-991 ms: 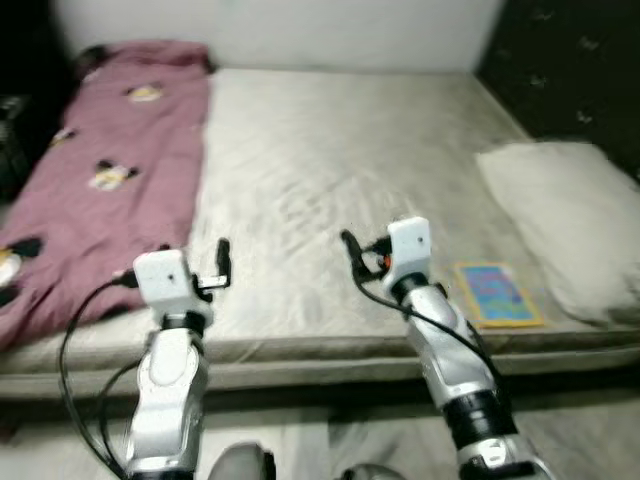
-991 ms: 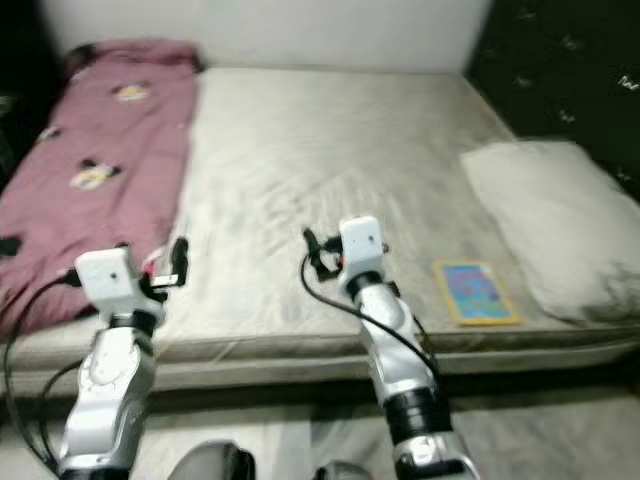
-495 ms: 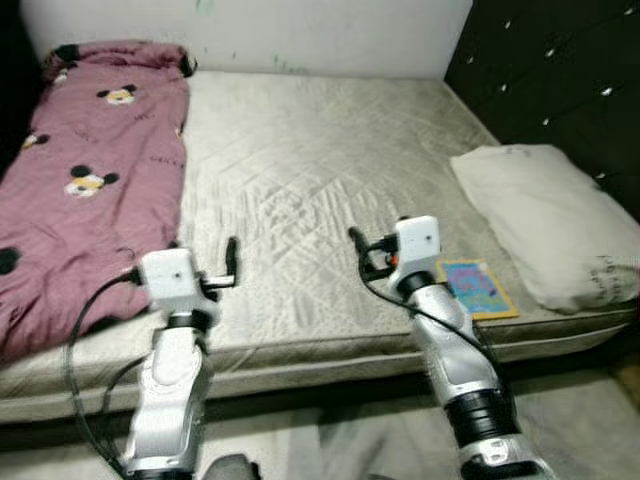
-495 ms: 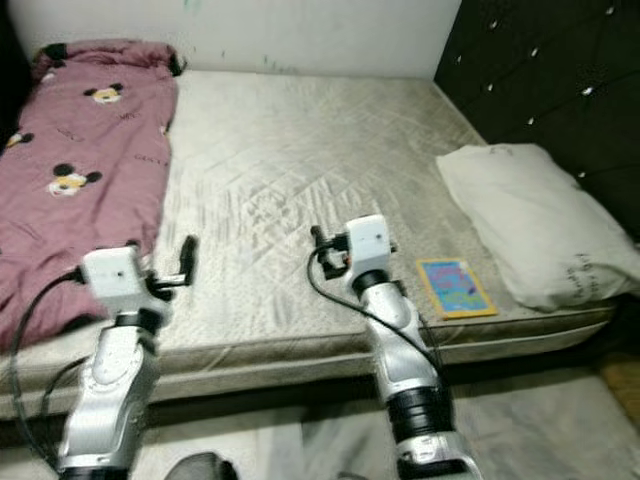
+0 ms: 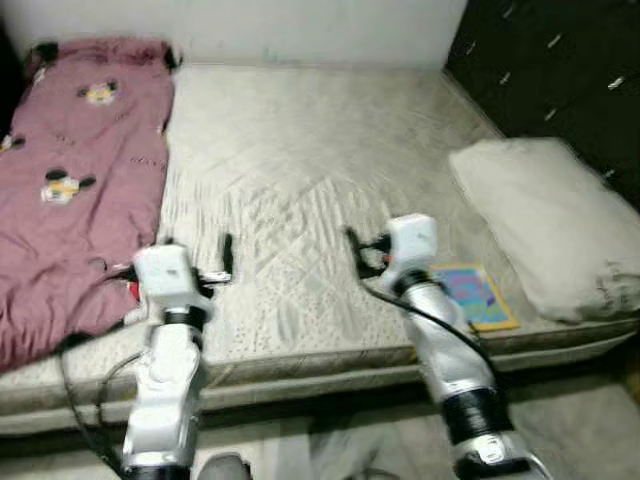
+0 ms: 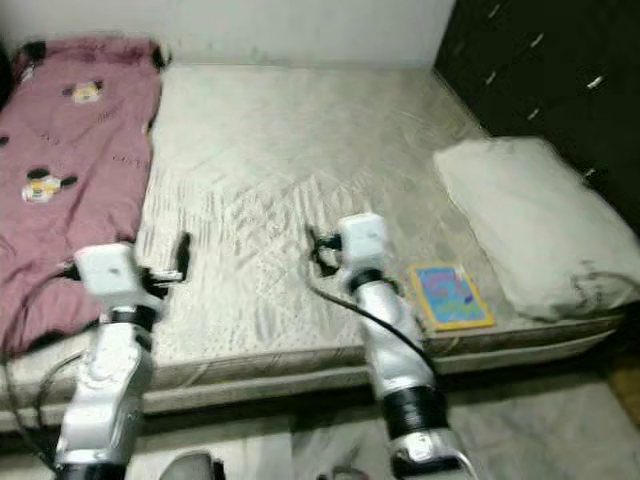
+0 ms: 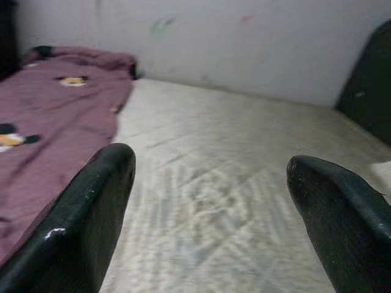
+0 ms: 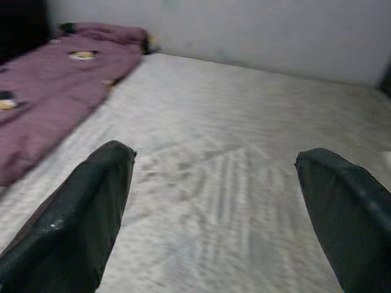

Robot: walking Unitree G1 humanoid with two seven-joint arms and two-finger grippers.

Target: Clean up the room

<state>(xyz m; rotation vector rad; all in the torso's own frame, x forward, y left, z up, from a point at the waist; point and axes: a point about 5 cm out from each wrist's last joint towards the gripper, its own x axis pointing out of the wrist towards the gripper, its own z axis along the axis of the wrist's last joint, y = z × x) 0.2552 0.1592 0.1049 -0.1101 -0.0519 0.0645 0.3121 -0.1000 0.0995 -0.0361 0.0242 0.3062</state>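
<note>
Robot standing at near edge of bed [image 5: 300, 150], both arms reaching forward over mattress. Left pincer [image 7: 211, 201] hanging above grey sheet beside pink blanket [image 5: 70, 190], fingers [image 7: 91, 207] spread wide apart, gripping nothing. Right pincer [image 8: 223, 207] hanging over middle of bed, fingers [image 8: 85, 207] also wide apart, holding nothing. Colourful book [image 5: 475, 296] lying flat on mattress near front edge, just beside right arm, between it and pillow [image 5: 545, 220]. Pillow resting at right side near dark headboard [image 5: 560, 70]. Blanket with cartoon mouse print covering left side of bed.
</note>
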